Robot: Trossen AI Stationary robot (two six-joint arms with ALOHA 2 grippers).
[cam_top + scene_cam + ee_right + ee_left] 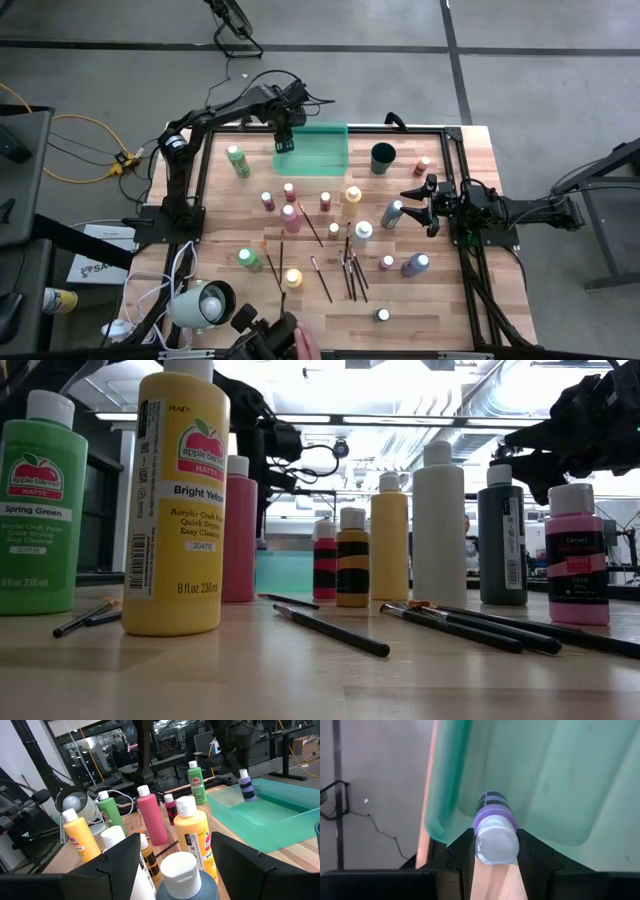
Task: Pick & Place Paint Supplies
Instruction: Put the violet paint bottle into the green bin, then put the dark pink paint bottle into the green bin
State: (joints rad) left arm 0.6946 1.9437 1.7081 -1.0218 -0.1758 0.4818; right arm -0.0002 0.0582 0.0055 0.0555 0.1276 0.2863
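Observation:
My left gripper hangs over the left end of the translucent green tray, shut on a small purple paint bottle. My right gripper is open at the table's right side. Its fingers stand on either side of the white cap of a grey bottle without touching it. Many other paint bottles stand upright on the table's middle. Several dark-handled brushes lie flat toward the near edge. My left gripper pinches the purple bottle by its whitish cap between the two fingers, coming from above and pointing down. The bottle hangs upright below the fingers, lifted clear over the tray's floor near its left rim.
A dark round cup stands right of the tray. A green bottle lies left of the tray. Yellow, pink and white bottles crowd the centre, and a lamp sits at the near left corner. A black frame rail borders the table's right side.

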